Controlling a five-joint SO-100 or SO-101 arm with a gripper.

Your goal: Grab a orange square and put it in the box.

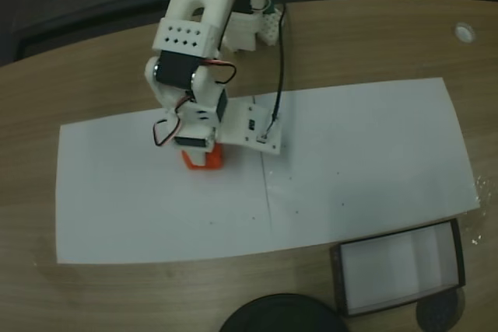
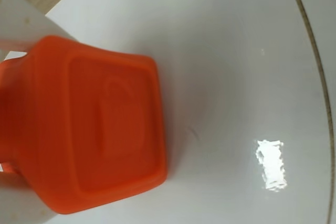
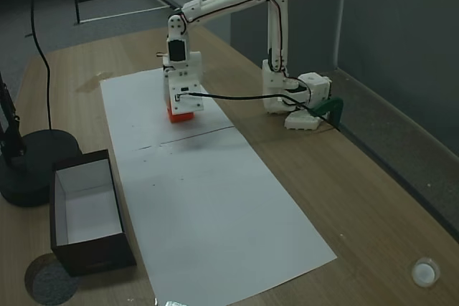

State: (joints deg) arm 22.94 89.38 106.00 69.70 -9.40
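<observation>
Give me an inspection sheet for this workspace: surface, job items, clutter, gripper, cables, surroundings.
Surface: wooden table with a long white paper sheet laid across it.
Job items: orange square on the sheet, directly under the arm; box, dark-rimmed with a white, empty inside, stands off the sheet near the table edge.
Clutter: round black disc beside the box; small white cap on the bare wood.
Gripper: gripper down at the orange square; whether it is open or shut cannot be told.
Cables: black cable running from the wrist to the arm's base; red and black wires on the arm.
Surroundings: grey wall and dim floor behind the table.
</observation>
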